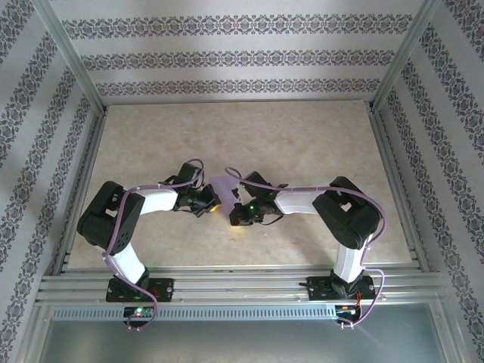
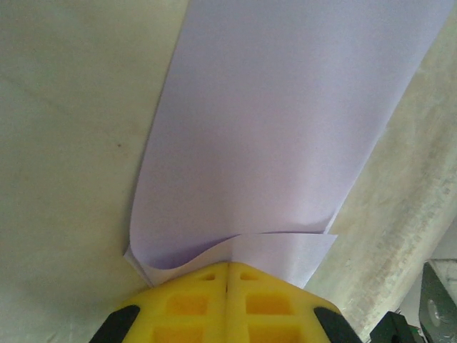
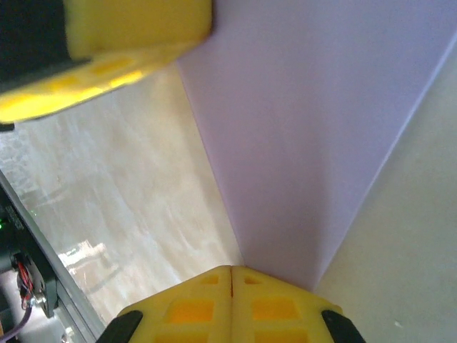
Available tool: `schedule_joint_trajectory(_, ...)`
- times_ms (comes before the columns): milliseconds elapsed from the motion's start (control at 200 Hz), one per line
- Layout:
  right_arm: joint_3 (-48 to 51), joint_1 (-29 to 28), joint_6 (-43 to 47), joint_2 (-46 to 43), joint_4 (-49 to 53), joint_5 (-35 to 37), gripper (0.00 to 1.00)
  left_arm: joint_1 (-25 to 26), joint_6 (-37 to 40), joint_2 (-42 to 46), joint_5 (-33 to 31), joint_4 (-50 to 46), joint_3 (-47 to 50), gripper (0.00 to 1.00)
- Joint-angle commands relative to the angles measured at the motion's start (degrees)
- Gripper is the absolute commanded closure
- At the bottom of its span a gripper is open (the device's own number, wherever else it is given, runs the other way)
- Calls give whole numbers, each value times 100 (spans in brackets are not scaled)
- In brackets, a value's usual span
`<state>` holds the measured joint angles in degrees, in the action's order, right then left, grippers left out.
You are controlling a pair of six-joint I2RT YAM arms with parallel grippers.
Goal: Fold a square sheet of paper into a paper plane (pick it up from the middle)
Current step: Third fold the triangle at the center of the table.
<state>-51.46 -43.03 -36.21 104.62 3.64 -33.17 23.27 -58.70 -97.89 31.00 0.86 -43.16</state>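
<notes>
Over the middle of the bench (image 1: 302,144), the sheet of paper (image 1: 224,185) is held between both arms. Left jaws pinch a doubled edge; right jaws pinch a pointed tip close by. Risk: arms pulling apart could tear it, and slack or uneven pull would skew the crease.

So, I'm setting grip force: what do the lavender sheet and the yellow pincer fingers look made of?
The sheet: thin matte paper, apparently; it curls softly and shows a crisp folded edge. The fingers: moulded yellow plastic by the look, smooth, with recessed pockets; rigid or rubbery I cannot tell.
</notes>
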Motion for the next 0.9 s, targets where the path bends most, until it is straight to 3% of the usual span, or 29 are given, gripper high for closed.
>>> schedule_joint_trajectory(0, 127, -72, 137, -140, 366, -177, 98, 65, 124, -349, -592, -809, 143, 95)
schedule_joint_trajectory(240, 171, -66, 226, -94, 595, 34, 98, 70, 130, -345, -581, -813, 124, 95)
schedule_joint_trajectory(500, -117, 5, 206, -811, 79, 389, 95, 66, 196, -336, -457, -750, 64, 95)
schedule_joint_trajectory(894, -523, -66, 166, 25, 100, 601, 97, 69, 262, -308, -289, -631, 44, 95)
